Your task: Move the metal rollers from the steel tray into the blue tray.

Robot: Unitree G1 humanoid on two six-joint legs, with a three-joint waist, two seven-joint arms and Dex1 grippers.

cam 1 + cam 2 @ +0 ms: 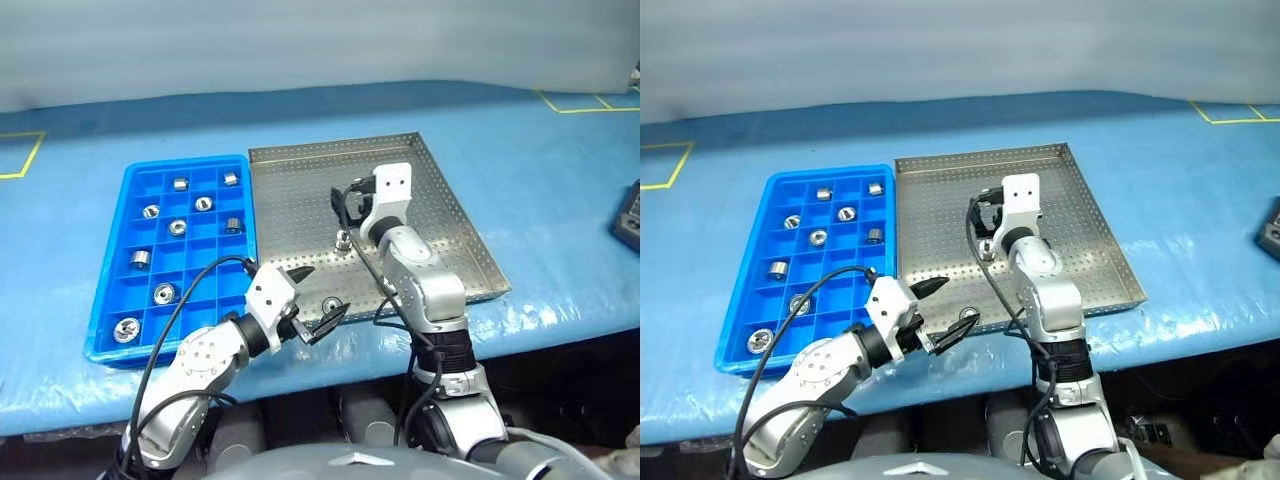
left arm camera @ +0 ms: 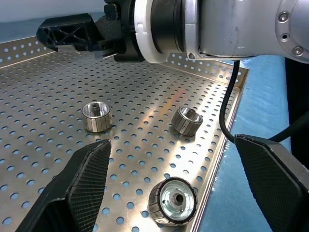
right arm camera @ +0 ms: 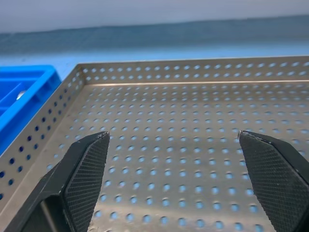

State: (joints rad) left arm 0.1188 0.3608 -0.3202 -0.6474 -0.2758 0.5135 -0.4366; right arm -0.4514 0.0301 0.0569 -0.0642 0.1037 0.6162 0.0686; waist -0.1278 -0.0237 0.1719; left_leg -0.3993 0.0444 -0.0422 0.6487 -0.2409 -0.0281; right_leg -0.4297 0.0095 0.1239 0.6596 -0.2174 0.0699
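Observation:
The steel tray (image 1: 440, 210) lies in the middle of the blue table, with the blue tray (image 1: 120, 290) against its left side. Several metal rollers (image 1: 177, 227) sit in the blue tray's compartments. Three metal rollers are on the steel tray's near part: one (image 2: 96, 116), a second (image 2: 187, 121) and a third (image 2: 173, 201) by the front rim. My left gripper (image 1: 318, 295) hangs open just in front of them, over the front rim. My right gripper (image 1: 348, 200) hovers open above the tray's middle, nothing between its fingers (image 3: 82, 179).
A dark device (image 1: 628, 215) lies at the table's right edge. Yellow tape marks (image 1: 20, 155) are on the blue table cover at the far left and far right. The far half of the steel tray (image 3: 183, 96) is bare.

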